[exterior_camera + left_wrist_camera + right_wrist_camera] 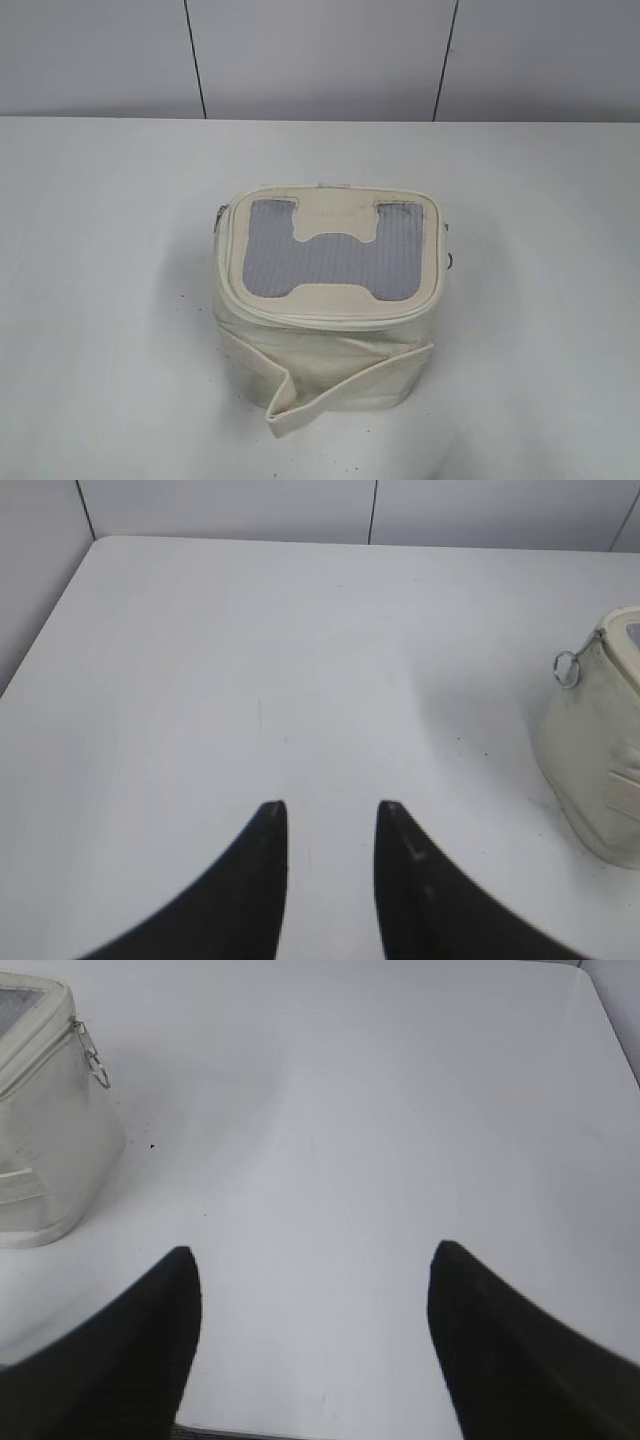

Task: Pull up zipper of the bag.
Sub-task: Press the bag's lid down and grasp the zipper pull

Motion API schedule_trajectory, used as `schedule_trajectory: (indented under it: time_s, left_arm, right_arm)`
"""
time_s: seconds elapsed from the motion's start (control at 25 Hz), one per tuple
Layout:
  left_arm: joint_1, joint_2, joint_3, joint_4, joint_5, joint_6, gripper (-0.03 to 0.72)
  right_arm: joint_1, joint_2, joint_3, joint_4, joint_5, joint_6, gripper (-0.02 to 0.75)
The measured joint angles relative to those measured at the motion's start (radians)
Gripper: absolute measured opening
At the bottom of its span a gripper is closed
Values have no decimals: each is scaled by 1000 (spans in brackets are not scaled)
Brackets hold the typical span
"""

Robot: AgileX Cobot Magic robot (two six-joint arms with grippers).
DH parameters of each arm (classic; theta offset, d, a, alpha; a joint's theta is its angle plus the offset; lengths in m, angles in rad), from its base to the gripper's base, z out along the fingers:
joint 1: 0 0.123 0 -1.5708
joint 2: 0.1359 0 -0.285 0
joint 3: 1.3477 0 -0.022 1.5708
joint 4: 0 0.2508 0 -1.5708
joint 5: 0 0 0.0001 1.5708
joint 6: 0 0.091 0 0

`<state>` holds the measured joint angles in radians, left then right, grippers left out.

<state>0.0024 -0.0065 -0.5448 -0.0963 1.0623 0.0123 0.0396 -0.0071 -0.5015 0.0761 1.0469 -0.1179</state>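
Note:
The cream-white boxy bag (325, 330) stands in the middle of the table, with a grey mesh top and a loose cream band around its body. The zipper (330, 318) runs around the top panel's rim. One silver slider with a ring pull (567, 667) hangs at the bag's left side, and another (94, 1057) at its right side. My left gripper (330, 815) is open and empty over bare table, well left of the bag (600, 770). My right gripper (315, 1260) is open wide and empty, right of the bag (45, 1130). Neither gripper shows in the exterior view.
The white table (100, 300) extends on all sides of the bag. A grey panelled wall (320, 55) stands behind the table's far edge. The table's left edge (45, 620) shows in the left wrist view, and its right edge (610, 1020) in the right wrist view.

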Motion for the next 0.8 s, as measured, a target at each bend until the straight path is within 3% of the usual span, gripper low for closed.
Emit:
schedule_trajectory:
  time_s: [0.44, 0.8]
  left_arm:
    - [0, 0, 0, -19, -3, 0, 238]
    - [-2, 0, 0, -118, -47, 0, 238]
  right_arm:
    - [0, 0, 0, 0, 0, 0, 553]
    - [0, 0, 0, 0, 0, 0, 553]
